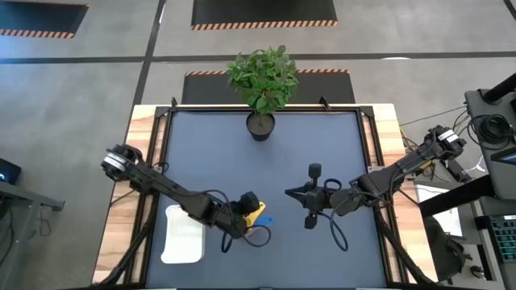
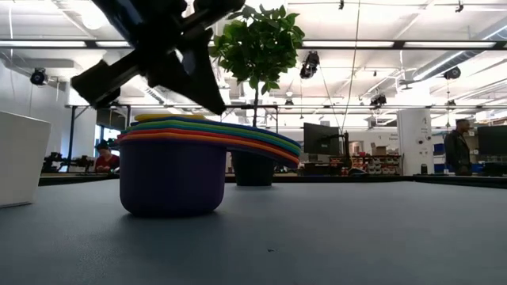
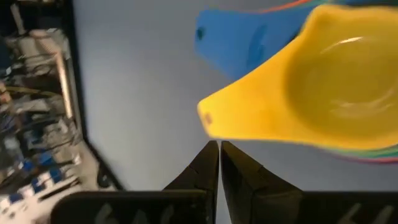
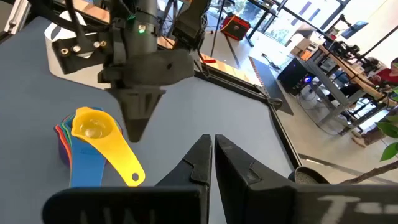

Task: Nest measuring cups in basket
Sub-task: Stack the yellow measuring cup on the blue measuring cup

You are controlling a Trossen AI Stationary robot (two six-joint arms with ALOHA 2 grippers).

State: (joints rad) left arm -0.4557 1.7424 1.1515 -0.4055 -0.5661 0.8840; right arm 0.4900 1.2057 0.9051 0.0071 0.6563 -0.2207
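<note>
The measuring cups [image 2: 170, 186] stand nested in one stack on the dark mat, purple at the bottom and yellow [image 3: 336, 87] on top, with the handles fanned out. The stack [image 1: 256, 214] is just right of the white basket [image 1: 184, 234], which lies flat near the table's near-left edge. My left gripper [image 3: 219, 146] is shut and points down over the stack, its tips beside the yellow handle [image 4: 127, 167]. My right gripper [image 4: 208, 140] is shut and hovers to the right of the stack [image 1: 294, 193], holding nothing. My left gripper's shut fingertips [image 4: 134, 134] come from above and stand right at the free end of the yellow cup's handle [image 3: 208, 118]. I cannot tell whether they touch it. The stack rests on the mat.
A black plant pot [image 1: 260, 126] with a leafy plant stands at the far edge of the mat. The basket's wall [image 2: 20, 158] rises left of the stack in the low view. Bare mat lies between the stack, the pot and the right arm.
</note>
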